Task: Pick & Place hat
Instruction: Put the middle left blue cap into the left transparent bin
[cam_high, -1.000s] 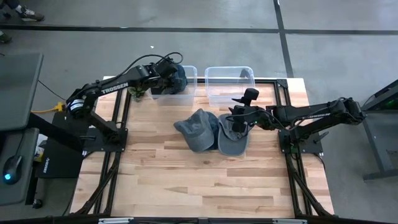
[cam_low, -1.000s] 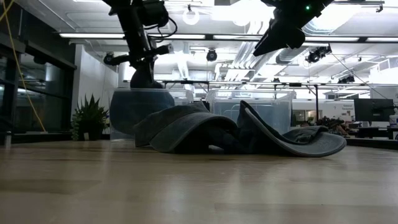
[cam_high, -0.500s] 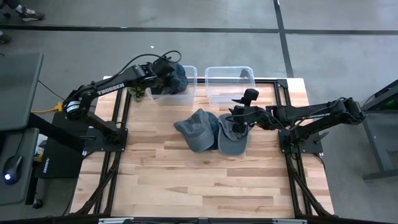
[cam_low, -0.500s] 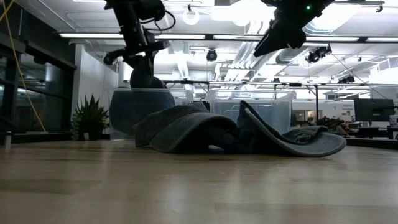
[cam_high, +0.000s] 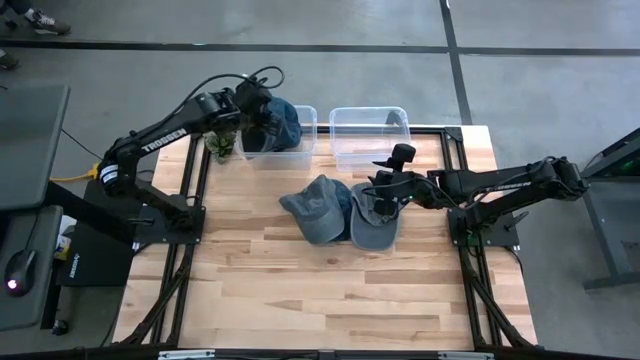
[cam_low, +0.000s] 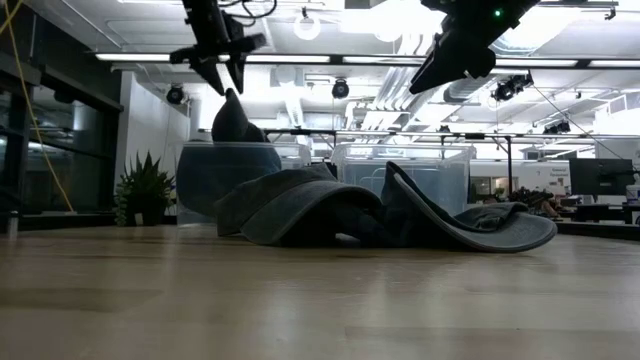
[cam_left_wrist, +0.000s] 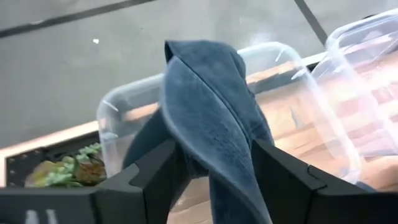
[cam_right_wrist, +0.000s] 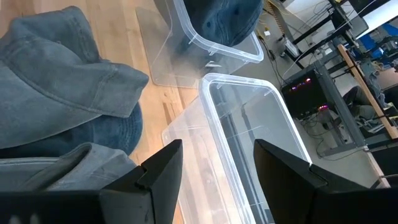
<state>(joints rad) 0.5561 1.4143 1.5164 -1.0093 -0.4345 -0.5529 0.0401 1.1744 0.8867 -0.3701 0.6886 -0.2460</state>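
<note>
Left gripper hangs above the left bin, jaws parted, hat lying loose in that bin. Best to lift straight up so nothing snags. Right gripper, jaws open and empty, hovers over two hats beside the bin. The bin's floor is hidden.

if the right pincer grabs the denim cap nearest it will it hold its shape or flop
Probably both. The faded blue denim cap below the right pincer shows a curved brim that stands up off the wooden table, so the brim looks fairly stiff. Its crown lies crumpled against the neighbouring blue cap, so it will likely sag and may drag that one.
</note>
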